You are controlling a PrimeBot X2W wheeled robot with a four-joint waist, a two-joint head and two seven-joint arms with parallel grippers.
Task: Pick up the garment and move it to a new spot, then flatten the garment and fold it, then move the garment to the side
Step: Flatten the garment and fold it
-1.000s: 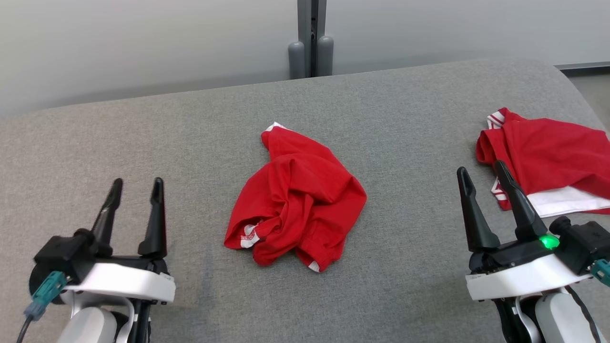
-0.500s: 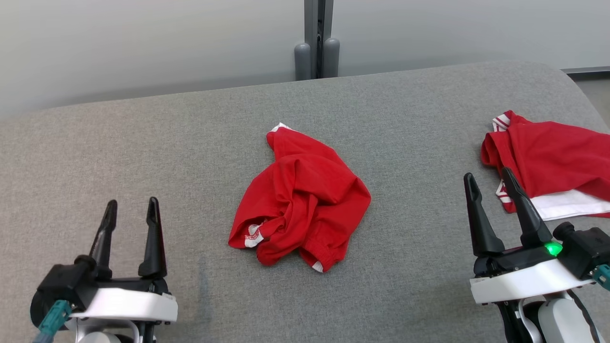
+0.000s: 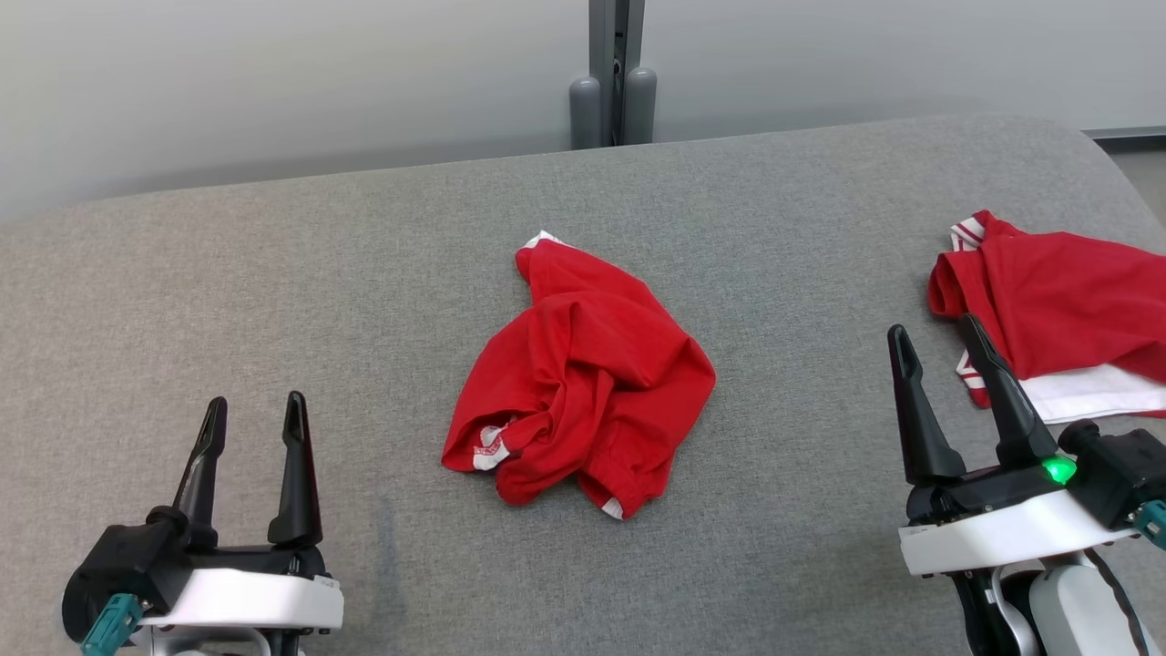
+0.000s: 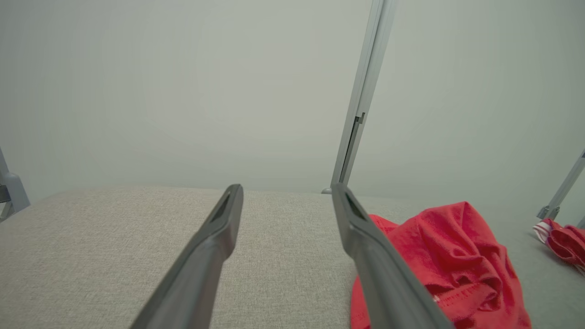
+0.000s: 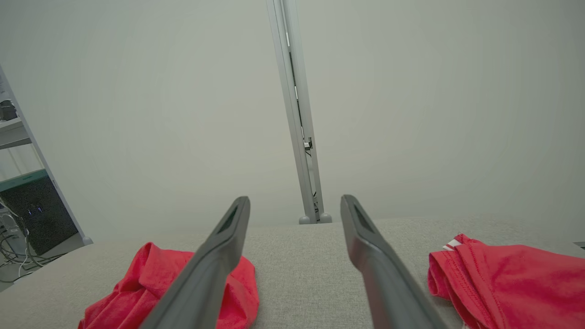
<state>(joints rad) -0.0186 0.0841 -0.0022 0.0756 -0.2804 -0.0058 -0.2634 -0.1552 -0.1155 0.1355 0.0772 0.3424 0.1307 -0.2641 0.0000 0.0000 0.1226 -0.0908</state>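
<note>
Left fingers sit lower in head view than a second back, pulled toward 6 o'clock. The whole picture has also slid a bit right, so that part is camera, not things. Garment not touched, same crumple.

Both sets of fingers spread wide, nothing in them; right fingers likewise empty, hovering over the table.

Garment: red, bunched, mid-table. Long axis roughly 12-to-6, tipped slightly 11-to-5, white-trimmed tip at the 11 end, hems with white trim at the 6 end.

Key relation: it lies at 3 o'clock from the left fingers and 9 o'clock from the right, well apart from both. Left looks marginally nearer, to the lower hem corner; close call. Fingers point 12, so either arm has to swing inward, not just reach ahead.

Second shirt, red and white, at 1 o'clock of the right fingers, one fingertip overlapping it in head view; contact unclear. Risk: right arm snags that one instead.

Pick-up not started.
</note>
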